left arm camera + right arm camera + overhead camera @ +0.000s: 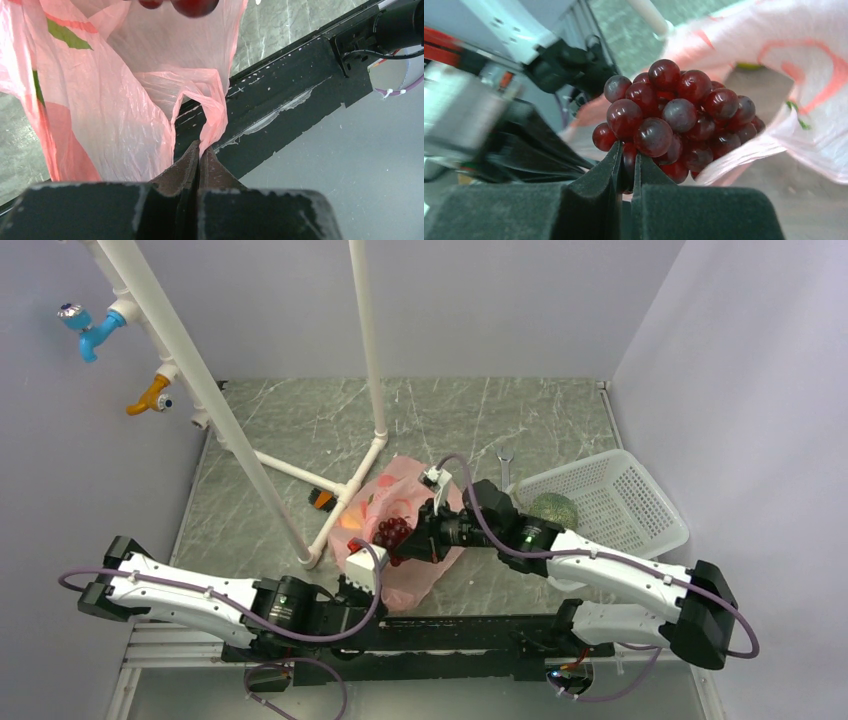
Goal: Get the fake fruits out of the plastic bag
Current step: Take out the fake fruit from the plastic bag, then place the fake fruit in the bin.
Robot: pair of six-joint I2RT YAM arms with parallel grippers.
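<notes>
The pink plastic bag (412, 580) lies at the table's middle, mouth facing the arms. My left gripper (201, 148) is shut on a twisted loop handle of the plastic bag (115, 100) at its near edge. My right gripper (626, 151) is shut on the stem of the dark red-purple grape bunch (679, 115), held at the bag's mouth (814, 75). From above, the bunch (392, 531) hangs over the bag. An orange-yellow piece (350, 523) glows through the bag's left side. A netted green melon (553, 508) sits in the basket.
A white mesh basket (640, 502) stands at the right. A white pipe frame (368, 360) rises from the table behind the bag, its foot by an orange-and-black brush (321, 500). A metal wrench (505, 462) lies just left of the basket. Grey walls close in on the left, back and right.
</notes>
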